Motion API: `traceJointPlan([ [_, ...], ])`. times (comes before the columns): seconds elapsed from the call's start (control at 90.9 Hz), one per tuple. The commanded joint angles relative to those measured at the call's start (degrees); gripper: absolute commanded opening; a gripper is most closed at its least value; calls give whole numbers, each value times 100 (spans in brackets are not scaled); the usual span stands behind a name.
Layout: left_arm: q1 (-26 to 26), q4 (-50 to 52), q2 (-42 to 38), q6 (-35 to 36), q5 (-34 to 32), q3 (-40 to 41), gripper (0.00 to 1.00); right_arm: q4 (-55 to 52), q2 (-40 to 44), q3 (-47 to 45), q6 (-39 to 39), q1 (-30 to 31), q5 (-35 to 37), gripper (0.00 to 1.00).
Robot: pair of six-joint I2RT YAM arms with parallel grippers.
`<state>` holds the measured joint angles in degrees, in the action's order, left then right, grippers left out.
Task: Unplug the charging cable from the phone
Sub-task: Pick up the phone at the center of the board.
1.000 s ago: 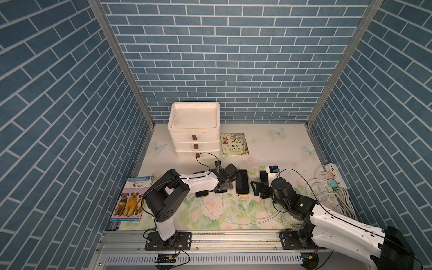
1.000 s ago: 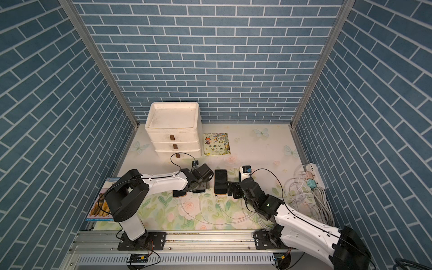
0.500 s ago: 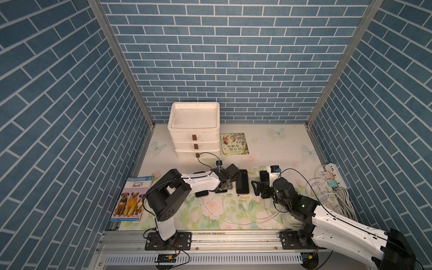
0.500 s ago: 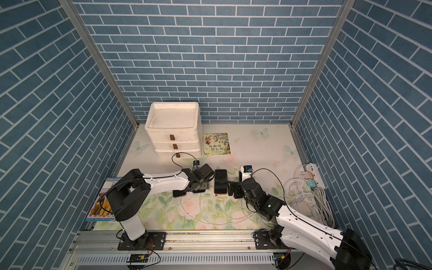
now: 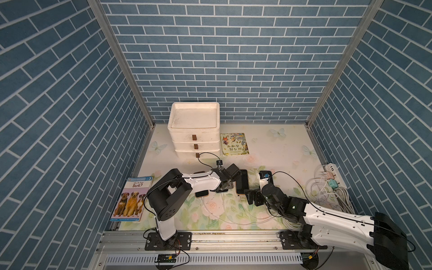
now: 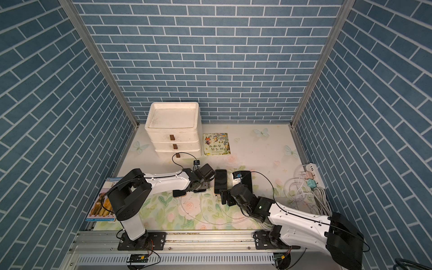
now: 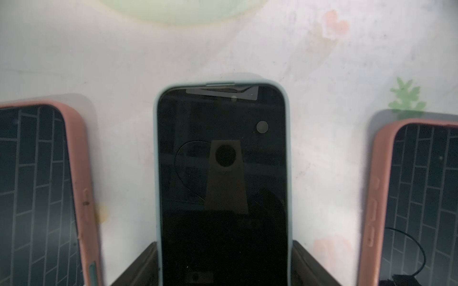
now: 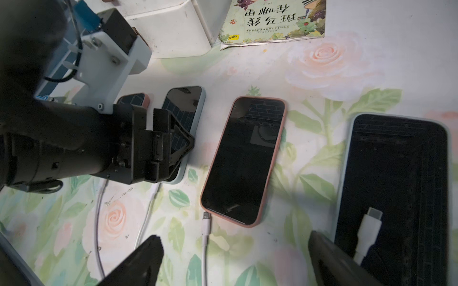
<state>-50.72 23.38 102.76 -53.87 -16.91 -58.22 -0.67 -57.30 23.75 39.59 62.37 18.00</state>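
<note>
Several phones lie in a row on the floral mat. My left gripper (image 7: 224, 247) is shut on the light-blue-cased phone (image 7: 223, 161), and its fingers (image 7: 141, 265) press the case sides. In the right wrist view a white cable (image 8: 151, 195) runs to that phone's (image 8: 184, 111) near end. Beside it lies a pink-cased phone (image 8: 245, 158). A white cable plug (image 8: 206, 219) lies just off its near edge with the metal tip showing. My right gripper (image 8: 233, 260) is open above that loose cable. Both top views show the left gripper (image 5: 225, 184) and the right gripper (image 6: 225, 197).
A larger pale-cased phone (image 8: 396, 178) has a loose white plug (image 8: 369, 227) resting on its screen. Another pink phone (image 7: 37, 193) lies on the far side of the held one. White drawers (image 5: 195, 131), two books (image 5: 234, 144) (image 5: 132, 201) and a power strip with coiled cables (image 5: 329, 184) ring the area.
The left jaws have narrowed onto the light-blue phone. The right gripper has opened a little wider and shifted slightly toward the front edge.
</note>
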Motion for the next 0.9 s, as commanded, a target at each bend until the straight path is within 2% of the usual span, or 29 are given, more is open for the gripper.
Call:
traceJointPlan([
  [0.0, -93, -122, -84, -207, 89, 31, 0, 106, -219, 174, 47, 234, 854, 96],
  [0.132, -127, -160, -317, -262, -102, 70, 0, 64, -518, 172, 114, 475, 1580, 97],
  [0.253, -172, -161, -455, -277, -287, 82, 0, 123, -524, 101, 214, 471, 1608, 98],
  [0.341, -220, -217, -548, -290, -424, 118, 0, 637, -225, -143, 139, 350, 895, 98],
  [0.407, -243, -261, -622, -306, -507, 142, 0, 1129, -53, -373, 43, 74, -132, 97],
  [0.473, -254, -314, -683, -317, -587, 181, 0, 1485, -2, -565, 33, -147, -723, 92],
  [0.616, -271, -391, -850, -322, -725, 253, 0, 1811, -110, -691, -24, -173, -1200, 80],
  [0.891, -315, -698, -1235, -390, -881, 484, 0, 2437, -24, -993, 12, -20, -1521, 77],
])
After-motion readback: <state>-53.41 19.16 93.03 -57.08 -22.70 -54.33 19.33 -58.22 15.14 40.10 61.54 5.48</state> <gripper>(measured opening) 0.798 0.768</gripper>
